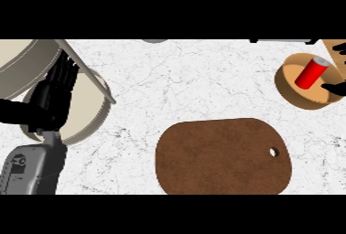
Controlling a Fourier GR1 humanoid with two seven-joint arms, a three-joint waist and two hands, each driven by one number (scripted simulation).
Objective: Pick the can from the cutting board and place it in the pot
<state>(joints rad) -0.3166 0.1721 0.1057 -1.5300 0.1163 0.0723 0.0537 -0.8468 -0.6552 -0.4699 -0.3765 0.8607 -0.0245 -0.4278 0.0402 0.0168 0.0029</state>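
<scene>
Red cylindrical can (311,73) lies tilted inside the round tan pot (292,93), clear of the brown wooden cutting board (223,156) on the white marbled tabletop (189,77); only dark fingertips of the right robot hand (334,88) show at the pot's rim, posture indeterminable. Left robot hand (55,91) rests spread, fingers straight; risk, as judged: a withdrawing fingertip could catch the rim or can and tip the pot.

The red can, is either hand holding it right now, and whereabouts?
Nothing is held. The red cylindrical can lies tilted inside the round tan pot. Black fingertips of the right hand show beside it, not around it. The left hand rests open, far off.
</scene>
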